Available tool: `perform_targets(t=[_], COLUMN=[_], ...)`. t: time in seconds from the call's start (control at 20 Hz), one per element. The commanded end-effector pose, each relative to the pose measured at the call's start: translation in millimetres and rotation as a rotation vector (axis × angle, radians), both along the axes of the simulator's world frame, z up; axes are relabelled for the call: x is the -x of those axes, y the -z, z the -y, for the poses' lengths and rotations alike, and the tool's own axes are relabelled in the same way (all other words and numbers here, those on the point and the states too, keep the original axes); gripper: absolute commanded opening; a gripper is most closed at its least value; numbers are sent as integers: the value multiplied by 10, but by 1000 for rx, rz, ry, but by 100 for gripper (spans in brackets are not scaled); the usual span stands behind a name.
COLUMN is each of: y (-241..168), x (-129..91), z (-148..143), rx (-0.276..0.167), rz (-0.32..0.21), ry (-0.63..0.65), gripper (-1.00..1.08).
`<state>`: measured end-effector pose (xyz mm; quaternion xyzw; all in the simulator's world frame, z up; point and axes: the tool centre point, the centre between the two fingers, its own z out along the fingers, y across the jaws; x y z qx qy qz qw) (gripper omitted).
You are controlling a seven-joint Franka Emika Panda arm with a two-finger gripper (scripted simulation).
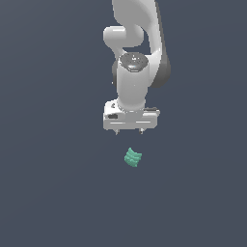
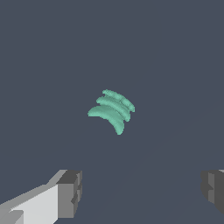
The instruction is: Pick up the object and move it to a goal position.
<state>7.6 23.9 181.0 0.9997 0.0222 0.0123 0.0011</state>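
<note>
In the exterior view the claw (image 1: 129,131) hangs above the teal object (image 1: 133,158), which lies alone on the dark counter (image 1: 48,193), apparently poised to descend. The wrist view shows 2 fingers (image 2: 70,192) spread wide, empty, the object (image 2: 111,111) ahead between them.

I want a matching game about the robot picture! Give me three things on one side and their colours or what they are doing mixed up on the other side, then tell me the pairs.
Things:
1. ribbed block
2. hand
3. floor

Descriptions:
A. plain dark grey-blue
B. teal-green, lying by itself with nothing touching it
C. white, with its two fingers spread wide apart and nothing between them

Pairs: 1-B, 2-C, 3-A
</note>
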Motion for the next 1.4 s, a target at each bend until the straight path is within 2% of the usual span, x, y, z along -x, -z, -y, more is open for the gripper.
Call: perform_targets(t=[0.0,0.4,0.75,1.05,1.35], y=[0,30,38,90,183], x=[0,45,39,-3,-76], z=[0,116,114,96,62], rx=[0,29,30,32,34], rz=[0,-24,-25,-27,-30], ry=[0,15,5,-62,-180], gripper=[100,100,100,100,100])
